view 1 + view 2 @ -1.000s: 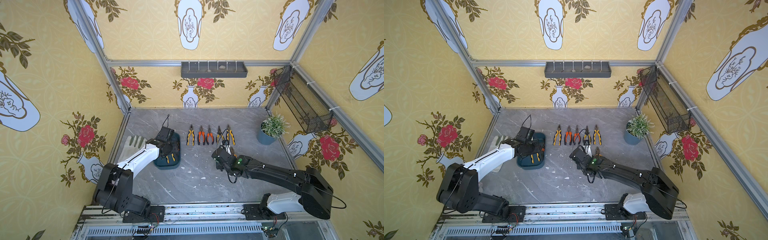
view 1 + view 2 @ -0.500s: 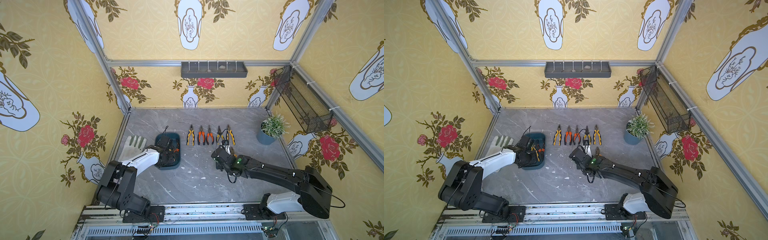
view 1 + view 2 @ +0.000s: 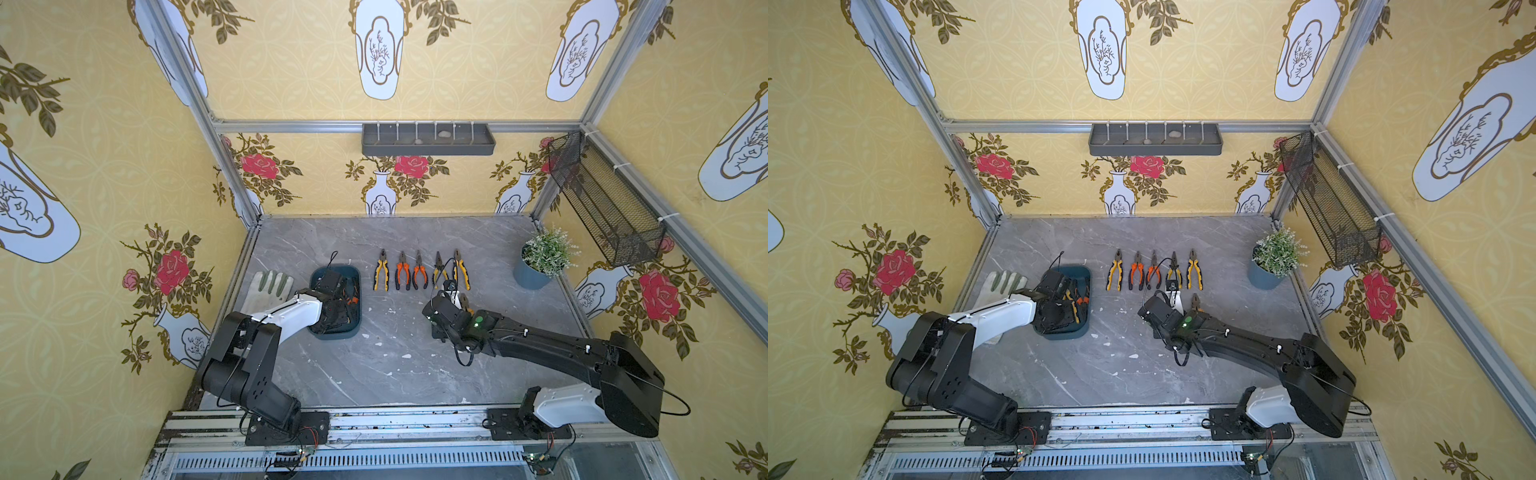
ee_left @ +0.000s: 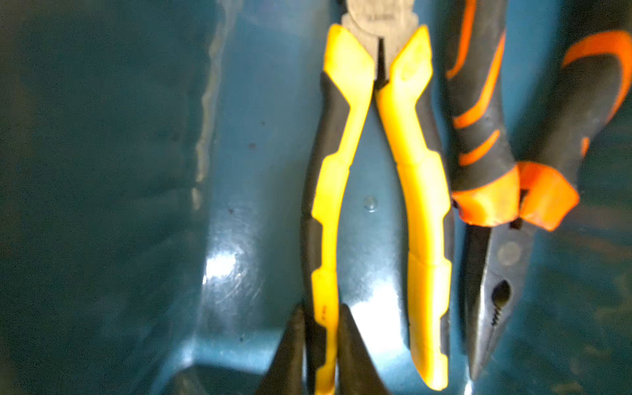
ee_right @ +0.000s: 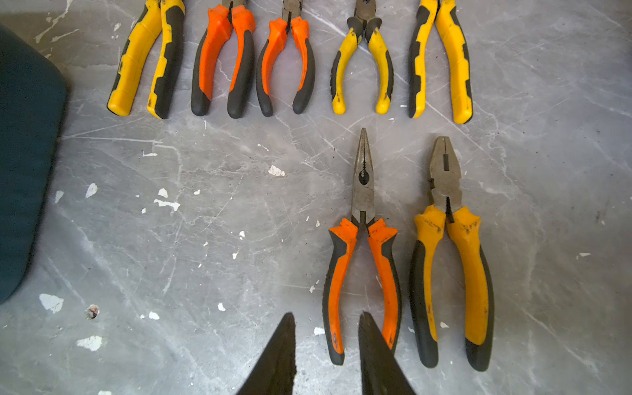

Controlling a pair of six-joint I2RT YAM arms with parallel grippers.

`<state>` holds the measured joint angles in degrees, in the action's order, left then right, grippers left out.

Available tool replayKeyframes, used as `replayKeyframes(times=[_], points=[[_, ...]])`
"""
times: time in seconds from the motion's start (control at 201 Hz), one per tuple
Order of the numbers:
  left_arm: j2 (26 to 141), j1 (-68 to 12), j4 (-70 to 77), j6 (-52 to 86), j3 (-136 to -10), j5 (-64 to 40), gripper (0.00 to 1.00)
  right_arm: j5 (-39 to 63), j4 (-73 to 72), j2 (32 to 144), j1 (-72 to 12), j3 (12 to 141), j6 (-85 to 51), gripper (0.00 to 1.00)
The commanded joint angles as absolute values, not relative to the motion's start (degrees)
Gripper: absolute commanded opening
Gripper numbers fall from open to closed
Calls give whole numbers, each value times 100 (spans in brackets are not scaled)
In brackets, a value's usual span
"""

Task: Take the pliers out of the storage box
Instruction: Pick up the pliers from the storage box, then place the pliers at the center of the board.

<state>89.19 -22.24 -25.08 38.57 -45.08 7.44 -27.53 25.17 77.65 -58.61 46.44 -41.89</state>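
left pincer is clamped on one handle of the yellow pliers inside the storage box, with orange pliers just beside and the box wall near. right pincer stands open and empty by seven pliers laid out; bare tabletop lies to its left.

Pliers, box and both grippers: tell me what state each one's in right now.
Left gripper: shut on one handle of the yellow pliers.
Yellow pliers: gripped, in the box.
Orange pliers beside them: loose in the box.
Right gripper: open, empty.
Row of five pliers: out, flat on the table.
Pair of pliers nearer the robot: out, flat on the table.
Box: two pliers visible inside.
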Motion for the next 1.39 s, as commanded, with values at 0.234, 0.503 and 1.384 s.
replayKeyframes(times=[0.234, 0.503, 1.384], points=[[8105, -2212, -3181, 3611, -4734, 1049, 0, -2865, 2520, 7816, -5871, 4715, -4168, 33], [7204, -2224, -3480, 3413, -4863, 1222, 0, -2874, 2536, 7813, -5880, 4733, -4175, 33], [4702, -5074, -1674, 2795, -3227, 3946, 0, -309, 3319, 10351, -5991, 9918, -4654, 49]])
